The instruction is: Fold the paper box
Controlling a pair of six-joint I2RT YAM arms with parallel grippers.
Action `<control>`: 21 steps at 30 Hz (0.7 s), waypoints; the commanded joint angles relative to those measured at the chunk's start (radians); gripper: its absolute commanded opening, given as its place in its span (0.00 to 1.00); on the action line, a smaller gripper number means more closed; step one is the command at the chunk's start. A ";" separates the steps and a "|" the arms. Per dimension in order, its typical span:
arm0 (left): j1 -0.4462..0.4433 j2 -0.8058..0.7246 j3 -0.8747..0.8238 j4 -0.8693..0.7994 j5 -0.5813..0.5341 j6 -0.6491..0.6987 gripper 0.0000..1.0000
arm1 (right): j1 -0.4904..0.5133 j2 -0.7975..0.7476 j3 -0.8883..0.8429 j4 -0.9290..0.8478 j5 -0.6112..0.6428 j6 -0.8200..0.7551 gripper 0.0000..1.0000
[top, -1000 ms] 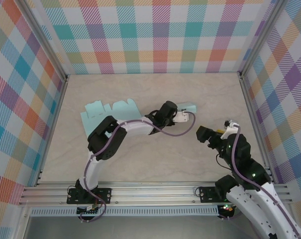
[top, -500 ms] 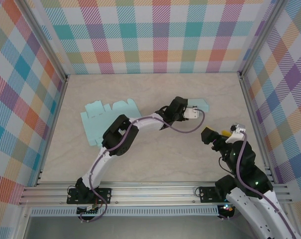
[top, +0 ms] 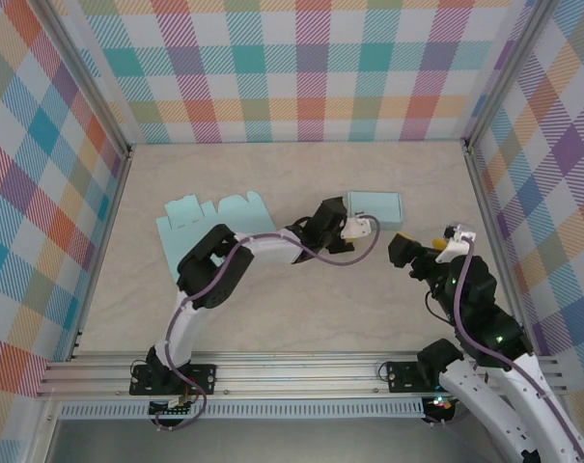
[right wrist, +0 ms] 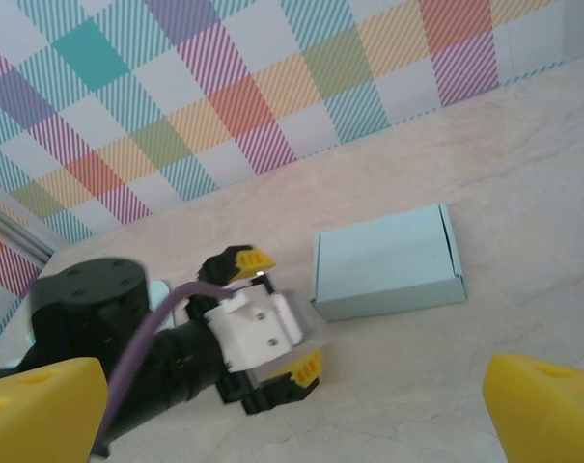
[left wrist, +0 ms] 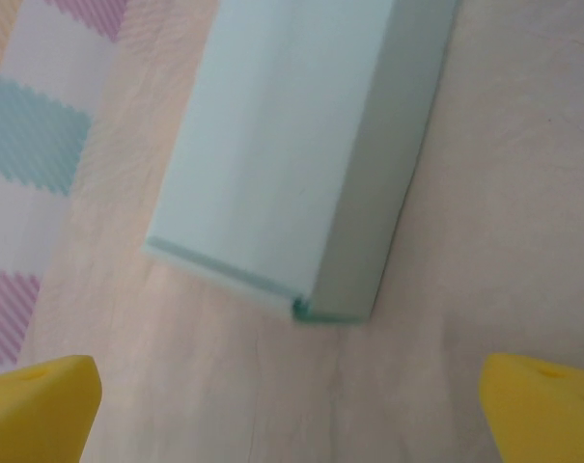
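Two tools, jaws apart: right tool (top: pixel 408 253) nearest, holding nothing; left tool (top: pixel 357 228), half-closed at the box a second ago, has spread wide and backed off. One closed paper box (top: pixel 375 204) lies free on the bench (top: pixel 272 309) just beyond it, so the fold looks finished. Long axis runs left to right, parallel to the far wall, a short end toward the left tool.

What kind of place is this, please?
Probably a robot test cell in a lab: plaid panels wall in a small table, an aluminium rail runs along its near edge, and the left arm and right arm are bolted there.
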 commanded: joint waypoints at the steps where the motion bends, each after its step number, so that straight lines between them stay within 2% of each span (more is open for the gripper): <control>1: 0.007 -0.199 -0.121 0.111 -0.109 -0.222 1.00 | 0.004 0.053 0.052 0.051 0.012 -0.019 1.00; 4: 0.024 -0.349 -0.261 0.101 -0.215 -0.399 1.00 | 0.004 0.147 0.101 0.032 0.008 -0.018 1.00; 8: 0.079 -0.582 -0.437 -0.002 -0.307 -0.724 1.00 | 0.004 0.342 0.201 -0.040 -0.021 -0.013 1.00; 14: 0.288 -0.888 -0.603 -0.293 -0.279 -1.155 1.00 | 0.004 0.667 0.340 -0.109 -0.125 0.030 1.00; 17: 0.387 -1.009 -0.653 -0.413 -0.270 -1.264 1.00 | 0.007 0.797 0.400 -0.145 -0.167 0.061 1.00; 21: 0.547 -1.104 -0.662 -0.583 -0.249 -1.290 1.00 | 0.022 0.928 0.445 -0.166 -0.199 0.105 1.00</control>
